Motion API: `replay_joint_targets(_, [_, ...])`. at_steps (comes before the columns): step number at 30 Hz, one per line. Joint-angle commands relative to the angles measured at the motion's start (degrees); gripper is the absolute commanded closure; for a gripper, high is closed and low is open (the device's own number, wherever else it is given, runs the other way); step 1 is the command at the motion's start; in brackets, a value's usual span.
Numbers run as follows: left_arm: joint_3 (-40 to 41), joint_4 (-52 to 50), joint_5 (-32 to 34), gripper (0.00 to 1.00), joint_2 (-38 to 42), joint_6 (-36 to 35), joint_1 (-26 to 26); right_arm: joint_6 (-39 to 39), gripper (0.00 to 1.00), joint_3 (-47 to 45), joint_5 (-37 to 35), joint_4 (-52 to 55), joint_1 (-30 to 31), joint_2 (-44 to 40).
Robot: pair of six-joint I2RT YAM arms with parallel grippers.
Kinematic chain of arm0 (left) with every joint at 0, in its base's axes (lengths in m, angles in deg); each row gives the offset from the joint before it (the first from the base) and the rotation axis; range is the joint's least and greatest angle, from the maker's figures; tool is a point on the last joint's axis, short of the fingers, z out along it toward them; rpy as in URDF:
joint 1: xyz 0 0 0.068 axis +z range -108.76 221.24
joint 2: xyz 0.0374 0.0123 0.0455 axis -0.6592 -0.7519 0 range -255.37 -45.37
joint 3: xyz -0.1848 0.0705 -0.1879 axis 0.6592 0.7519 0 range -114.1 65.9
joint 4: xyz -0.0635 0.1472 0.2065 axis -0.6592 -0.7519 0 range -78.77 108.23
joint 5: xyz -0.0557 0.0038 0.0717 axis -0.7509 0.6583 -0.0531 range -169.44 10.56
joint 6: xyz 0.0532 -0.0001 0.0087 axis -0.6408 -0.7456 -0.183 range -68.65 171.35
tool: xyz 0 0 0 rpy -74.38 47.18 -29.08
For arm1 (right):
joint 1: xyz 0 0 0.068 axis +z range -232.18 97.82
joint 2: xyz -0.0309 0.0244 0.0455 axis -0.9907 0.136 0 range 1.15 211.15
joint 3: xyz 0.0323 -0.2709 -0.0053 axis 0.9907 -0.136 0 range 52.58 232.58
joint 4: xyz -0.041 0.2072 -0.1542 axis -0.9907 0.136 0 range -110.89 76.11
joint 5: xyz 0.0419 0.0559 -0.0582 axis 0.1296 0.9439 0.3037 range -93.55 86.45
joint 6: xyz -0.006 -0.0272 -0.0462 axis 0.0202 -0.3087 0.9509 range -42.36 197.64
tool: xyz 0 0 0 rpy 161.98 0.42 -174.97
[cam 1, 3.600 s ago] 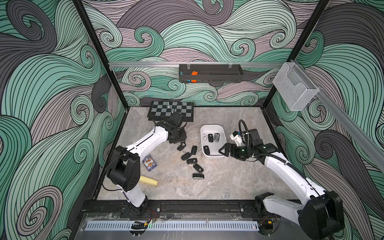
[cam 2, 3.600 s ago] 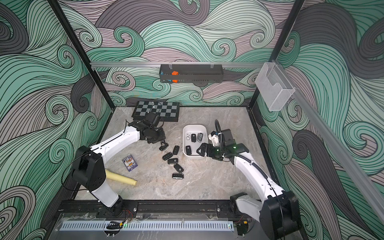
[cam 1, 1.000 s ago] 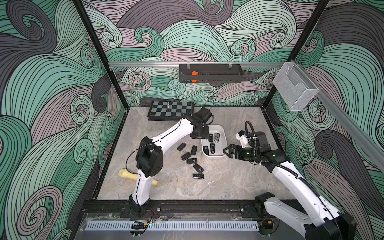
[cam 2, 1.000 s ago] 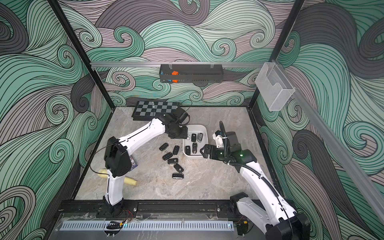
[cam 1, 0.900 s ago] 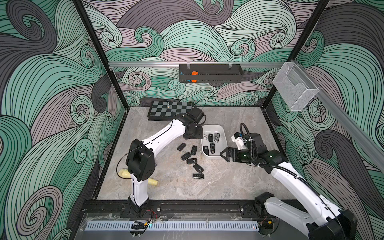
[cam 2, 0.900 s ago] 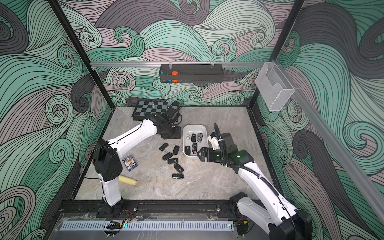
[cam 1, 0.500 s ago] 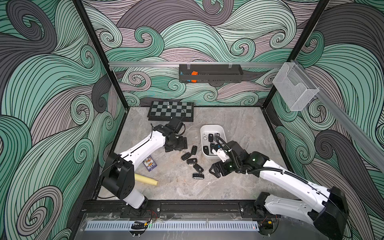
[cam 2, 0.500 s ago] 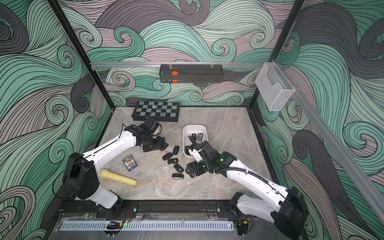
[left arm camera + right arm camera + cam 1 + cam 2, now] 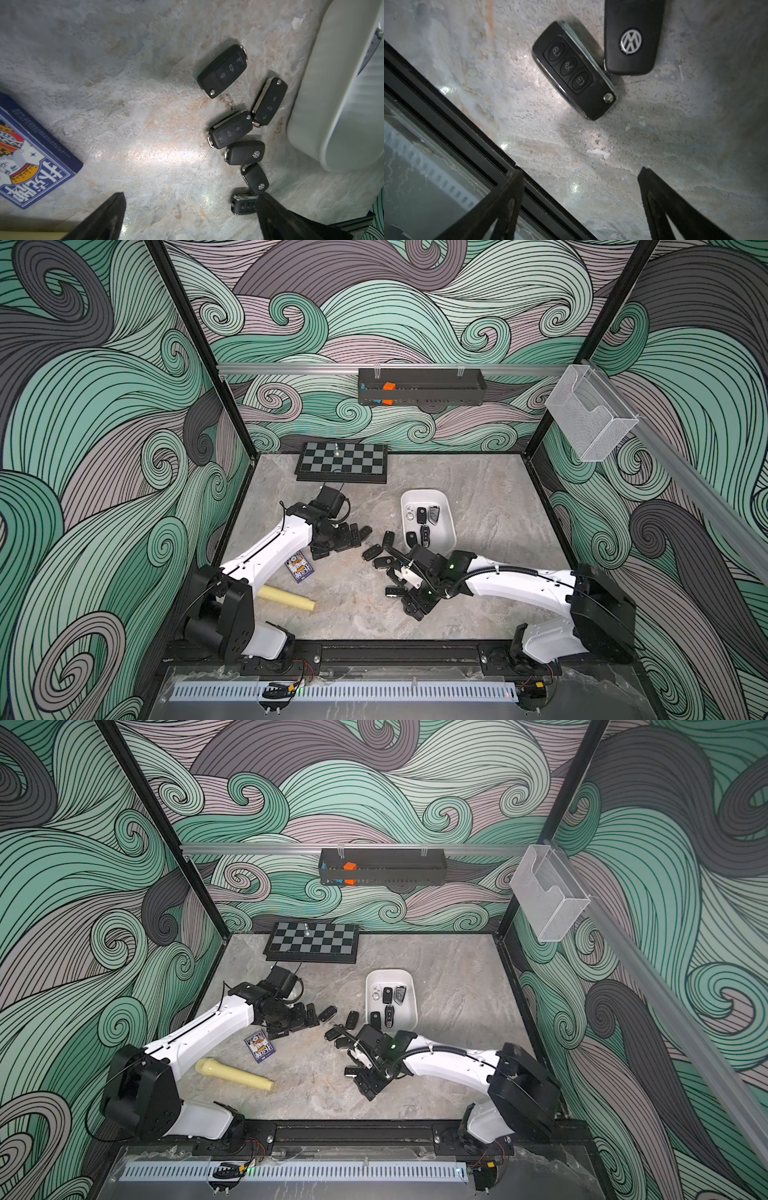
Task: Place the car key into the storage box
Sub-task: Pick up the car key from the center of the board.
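Tabletop [image 9: 490, 497] mottled grey, walls [image 9: 374, 302] swirl-patterned

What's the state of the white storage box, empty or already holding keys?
Not empty: both top views show several key fobs lying inside the storage box, while other fobs lie loose on the table.

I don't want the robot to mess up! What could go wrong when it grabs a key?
The chrome-edged key fob touches the VW key fob, so the open right fingers might nudge or grab both. A push could also slide it toward the black front rail.
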State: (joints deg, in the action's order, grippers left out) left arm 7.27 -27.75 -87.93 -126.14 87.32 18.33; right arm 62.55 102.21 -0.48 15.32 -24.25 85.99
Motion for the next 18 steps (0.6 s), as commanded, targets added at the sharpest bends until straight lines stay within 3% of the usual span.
replay_joint_targets(1, [1.49, 1.57, -1.26, 0.02, 3.62, 1.38, 0.97, 1.57, 0.15, 2.23, -1.60, -1.75, 0.77, 2.31])
replay_joint_targets(10, [6.34, 0.99, 0.93, 0.02, 10.94, -0.09, 4.34, 2.46, 0.17, 5.08, -2.10, -2.07, 2.83, 9.40])
replay_joint_targets(18, [6.73, 0.14, 0.01, 0.02, 11.12, -0.90, 5.56, 2.55, 0.20, 6.52, -3.70, -3.66, 3.35, 12.91])
